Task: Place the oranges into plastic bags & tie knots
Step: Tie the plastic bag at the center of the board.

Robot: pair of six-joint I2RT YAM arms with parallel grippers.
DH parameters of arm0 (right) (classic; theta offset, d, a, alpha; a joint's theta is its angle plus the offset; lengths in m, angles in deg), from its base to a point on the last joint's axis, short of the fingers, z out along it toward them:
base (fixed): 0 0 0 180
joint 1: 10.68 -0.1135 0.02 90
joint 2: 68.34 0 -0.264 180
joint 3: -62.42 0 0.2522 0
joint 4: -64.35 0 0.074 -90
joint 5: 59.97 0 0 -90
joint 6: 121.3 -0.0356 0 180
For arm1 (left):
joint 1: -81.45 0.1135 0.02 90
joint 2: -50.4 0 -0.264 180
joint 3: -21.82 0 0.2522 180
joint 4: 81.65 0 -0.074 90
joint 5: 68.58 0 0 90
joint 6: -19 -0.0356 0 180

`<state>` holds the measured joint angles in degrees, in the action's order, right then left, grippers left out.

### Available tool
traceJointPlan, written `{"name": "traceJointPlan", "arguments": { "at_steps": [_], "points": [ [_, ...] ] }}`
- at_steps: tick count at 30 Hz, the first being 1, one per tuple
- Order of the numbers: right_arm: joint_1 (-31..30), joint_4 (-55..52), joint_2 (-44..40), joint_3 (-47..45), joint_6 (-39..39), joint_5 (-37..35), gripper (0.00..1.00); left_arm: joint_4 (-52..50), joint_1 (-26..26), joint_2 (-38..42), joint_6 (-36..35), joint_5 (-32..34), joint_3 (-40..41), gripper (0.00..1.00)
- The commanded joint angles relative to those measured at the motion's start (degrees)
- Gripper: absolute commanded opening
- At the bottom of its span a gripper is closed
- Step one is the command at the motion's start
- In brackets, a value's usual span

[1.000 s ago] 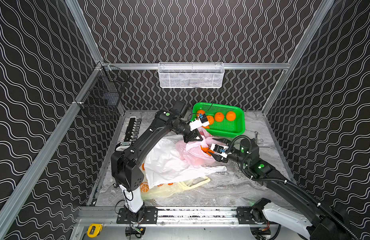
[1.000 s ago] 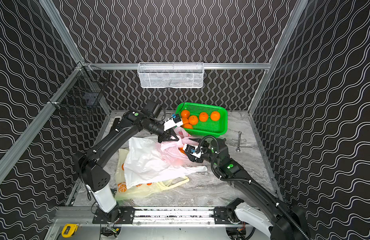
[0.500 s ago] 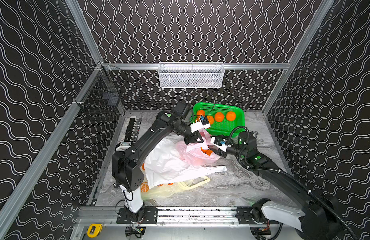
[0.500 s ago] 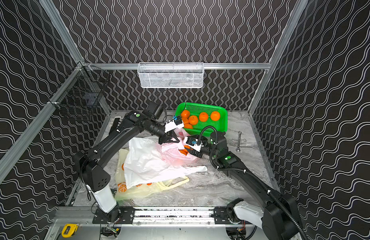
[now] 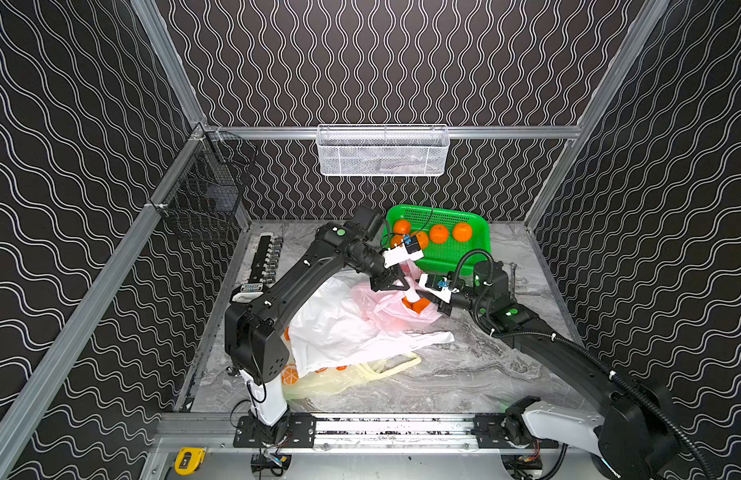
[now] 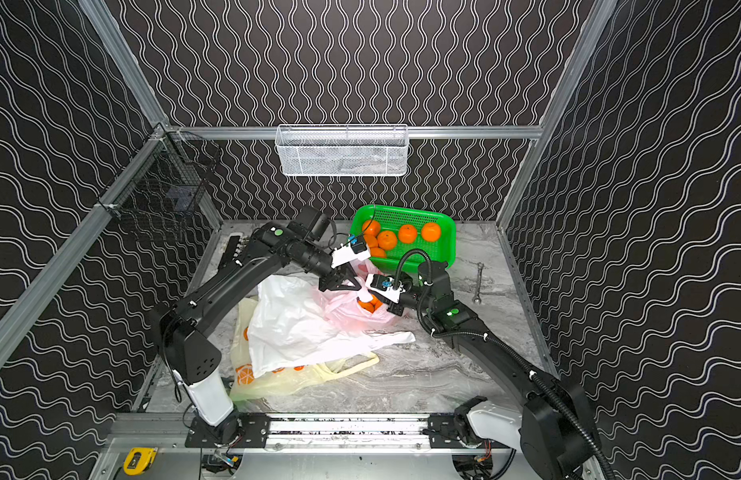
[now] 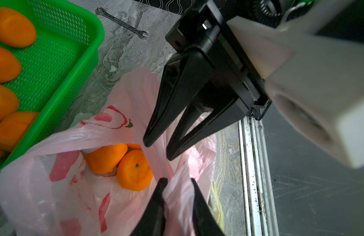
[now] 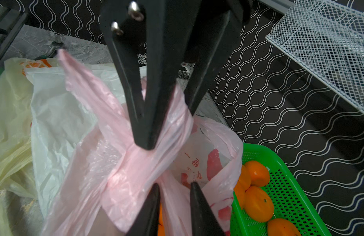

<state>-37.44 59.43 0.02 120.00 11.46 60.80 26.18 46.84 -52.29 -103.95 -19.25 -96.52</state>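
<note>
left gripper point(image 7: 178, 181): jaws slightly apart, pink bag point(image 5: 377, 307) handle loose between | right gripper point(image 8: 174, 186): jaws narrow around bag film, grip unclear | bag: beside basket point(image 5: 443, 214), holds oranges point(image 7: 134, 169)

some oranges point(image 5: 438, 233) lie in the basket point(image 5: 448, 255), others in the bag point(image 5: 377, 301) before it.

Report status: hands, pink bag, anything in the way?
Left hand, right hand: each astride a strand of the pink bag; grip unclear. Oranges inside, mouth open. Basket close beside, not blocking.
</note>
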Motion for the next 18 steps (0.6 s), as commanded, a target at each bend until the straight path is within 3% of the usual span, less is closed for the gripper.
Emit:
{"name": "traceJointPlan", "arguments": {
  "at_steps": [1,7,12,18],
  "points": [
    [0.22,4.33,-0.31,-0.88,-1.94,0.94,0.18,-0.34,-0.27,0.46,-0.38,0.23,0.50,0.29],
    [0.40,7.25,-0.93,-2.49,-4.39,2.57,0.08,0.41,-0.43,1.18,-0.10,1.95,1.52,0.41],
    [0.48,9.54,-1.25,-3.32,-6.17,4.25,0.06,-0.03,-0.86,0.50,0.03,1.97,0.97,0.51],
    [0.40,12.97,-1.78,-4.34,-8.31,4.84,0.06,-0.13,-1.72,0.56,-0.10,3.52,2.02,0.54]
  ]
}}
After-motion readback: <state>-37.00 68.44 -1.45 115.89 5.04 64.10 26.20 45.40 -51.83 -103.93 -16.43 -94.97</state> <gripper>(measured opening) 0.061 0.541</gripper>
